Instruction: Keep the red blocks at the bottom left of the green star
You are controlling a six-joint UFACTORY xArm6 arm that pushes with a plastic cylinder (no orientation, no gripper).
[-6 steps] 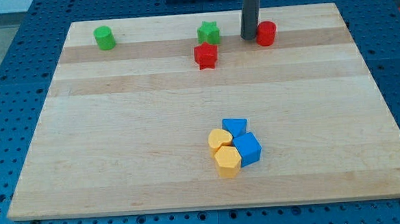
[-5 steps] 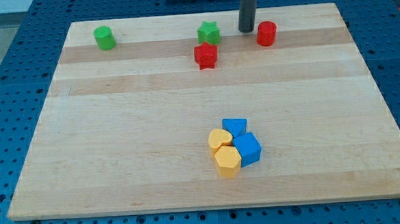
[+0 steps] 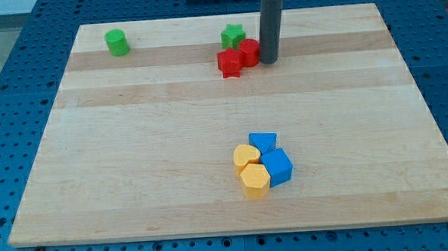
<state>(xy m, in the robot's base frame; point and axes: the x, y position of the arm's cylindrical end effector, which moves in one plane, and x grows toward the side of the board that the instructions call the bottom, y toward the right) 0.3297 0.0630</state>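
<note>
My tip (image 3: 270,61) rests on the wooden surface (image 3: 133,146) near the view's top, pressed against the right side of the red cylinder (image 3: 249,52). There is no hand on this rig, only a bare rod, so nothing is gripped and nothing can be; contact is by push alone.

The red cylinder sits touching the red star-like block (image 3: 230,63), which lies on its left and slightly lower in the view. Both reds are below the green star (image 3: 233,37). The red star-like block is just below the green star, roughly under it; the red cylinder is below and slightly to its right, very close — whether touching cannot be told. Neither is clearly at the bottom left yet.

Risks, as judged:
- A further push leftward would drive the cylinder into the red star-like block; off-centre contact could spin one of them away or split the pair.
- The cylinder is round — it may roll off the rod's line and slip upward into the green star, shifting the reference itself.

A green cylinder (image 3: 116,42) stands well apart at the top left. The yellow and blue cluster (image 3: 262,165) lies far below, out of play.
</note>
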